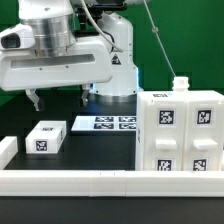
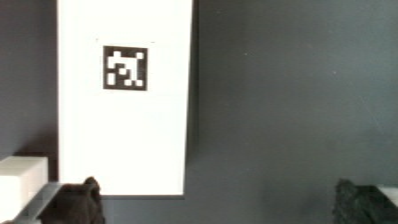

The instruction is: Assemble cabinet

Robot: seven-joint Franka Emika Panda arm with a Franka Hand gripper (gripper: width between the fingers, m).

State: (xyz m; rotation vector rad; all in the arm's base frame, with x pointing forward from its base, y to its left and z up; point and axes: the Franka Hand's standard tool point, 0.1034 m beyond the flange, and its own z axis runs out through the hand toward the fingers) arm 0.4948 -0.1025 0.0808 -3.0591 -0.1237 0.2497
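Note:
The cabinet (image 1: pixel 180 135) is the big white box with square tags, standing at the exterior view's right, with a small white knob on top. A small white tagged block (image 1: pixel 45 137) lies at the exterior view's left. My gripper (image 1: pixel 60 98) hangs above the table over that block, apart from it. In the wrist view a long white panel (image 2: pixel 125 100) with one tag lies below my gripper (image 2: pixel 226 205). One dark fingertip (image 2: pixel 80 205) is at the panel's end and the other (image 2: pixel 370 200) is far off over dark table. The jaws stand wide open and empty.
The marker board (image 1: pixel 105 123) lies flat on the table behind the block. A white wall (image 1: pixel 100 182) runs along the front edge, with a white piece (image 1: pixel 5 150) at the exterior view's far left. Another white part's corner (image 2: pixel 22 175) shows in the wrist view.

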